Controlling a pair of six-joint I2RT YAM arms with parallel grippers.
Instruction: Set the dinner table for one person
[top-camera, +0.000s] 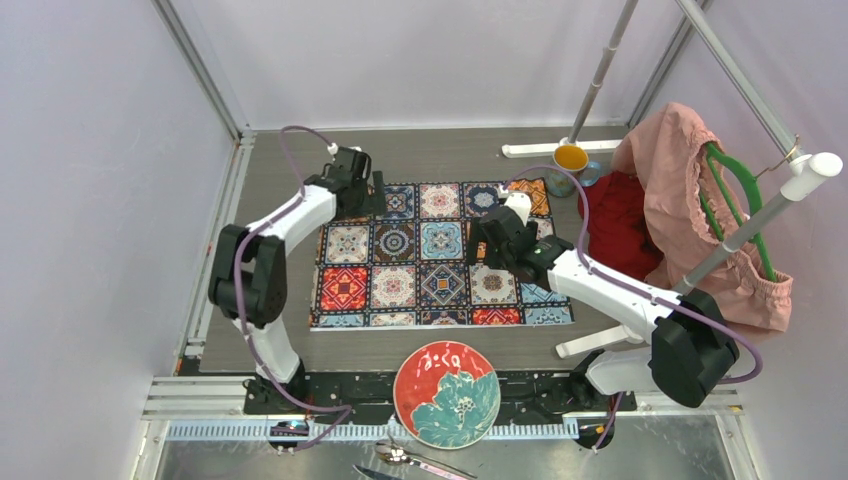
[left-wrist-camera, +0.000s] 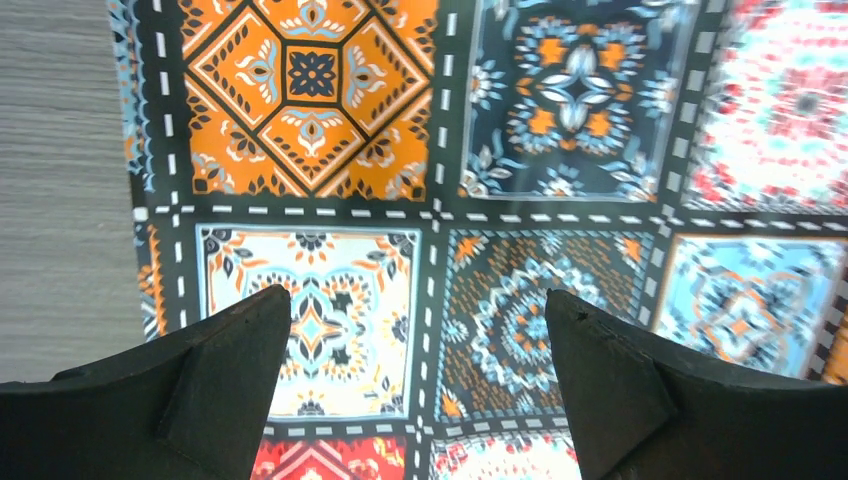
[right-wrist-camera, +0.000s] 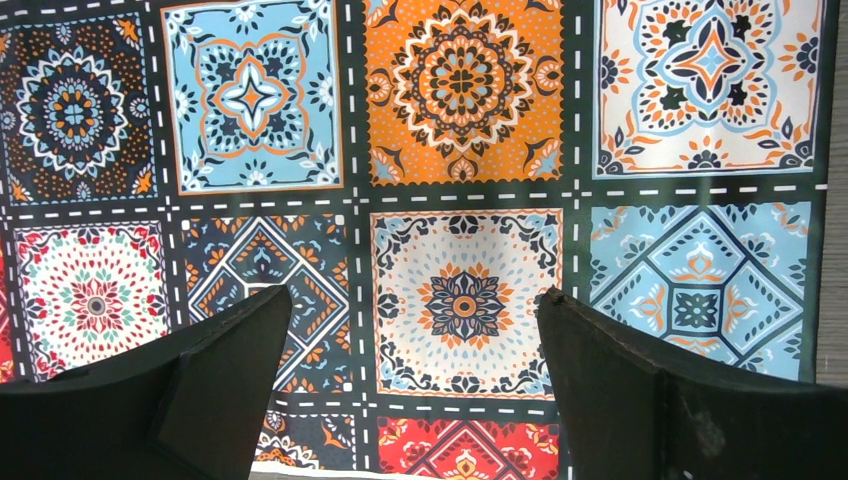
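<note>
The dinner table (top-camera: 440, 150) is a grey-brown wood-grain top; it also shows at the left of the left wrist view (left-wrist-camera: 60, 200). A colourful tile-patterned mat (top-camera: 420, 270) lies flat in its middle. My left gripper (top-camera: 365, 198) is open and empty over the mat's far left corner; the left wrist view shows the mat (left-wrist-camera: 560, 100) between the spread fingers of that gripper (left-wrist-camera: 415, 295). My right gripper (top-camera: 492, 240) is open and empty over the mat's right part (right-wrist-camera: 460, 100), and its wrist view shows the gripper (right-wrist-camera: 412, 292) well above the cloth. A round red-and-teal flower plate (top-camera: 446, 393) lies at the near edge between the arm bases.
A spoon (top-camera: 405, 457) and a knife (top-camera: 372, 472) lie in front of the plate. A yellow cup (top-camera: 570, 160) stands at the back right by a white stand. Pink and red clothes (top-camera: 690, 200) hang on a rack at the right.
</note>
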